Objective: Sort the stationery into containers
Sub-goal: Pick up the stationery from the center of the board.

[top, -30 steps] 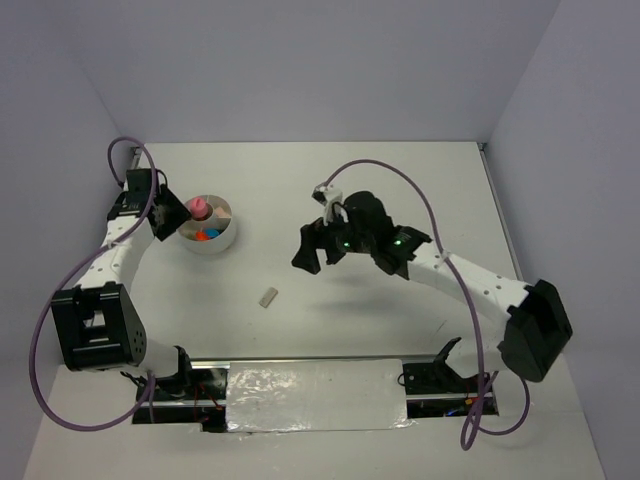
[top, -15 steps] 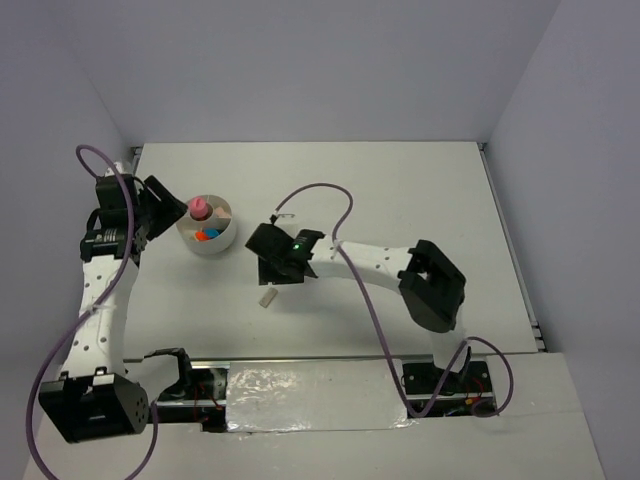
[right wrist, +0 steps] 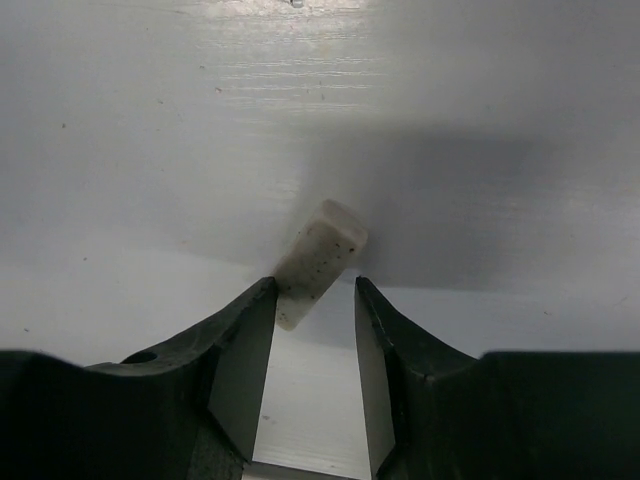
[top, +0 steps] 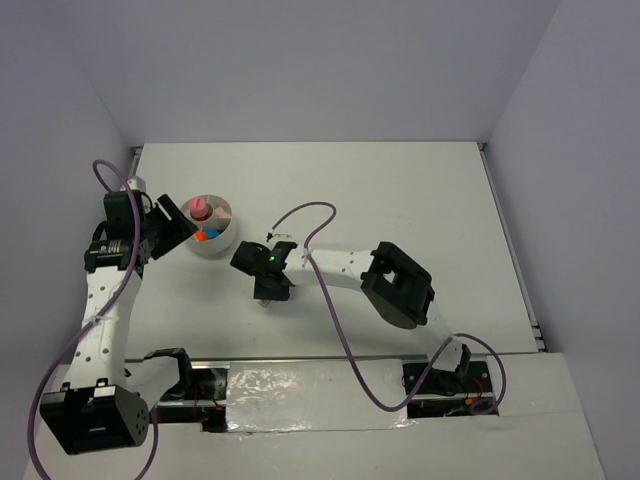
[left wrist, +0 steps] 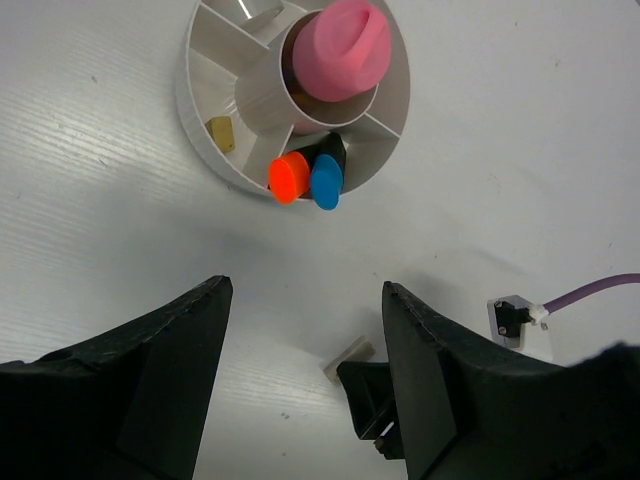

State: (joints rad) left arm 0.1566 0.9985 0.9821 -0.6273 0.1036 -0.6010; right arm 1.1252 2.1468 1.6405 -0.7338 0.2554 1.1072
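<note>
A pale speckled block [right wrist: 320,262] lies on the table, tilted between the tips of my right gripper [right wrist: 315,295]. The left finger touches it and a gap remains beside the right finger, so the jaws stand open around it. From above, the right gripper [top: 270,290] covers the block. The white divided bowl [left wrist: 195,130] holds a pink tube [left wrist: 345,45], an orange-capped marker [left wrist: 289,177], a blue-capped marker [left wrist: 326,183] and a tan block [left wrist: 221,134]. My left gripper [left wrist: 305,290] hangs open and empty, just left of the bowl [top: 225,243].
The right arm's purple cable [top: 300,215] loops over the table behind the gripper. A side wall stands close on the left [top: 60,200]. The arm bases and a foil-covered strip [top: 315,395] line the near edge.
My right arm swept left and down onto the pale block, its jaws narrowing round it. My left gripper drew back from the bowl and widened.
</note>
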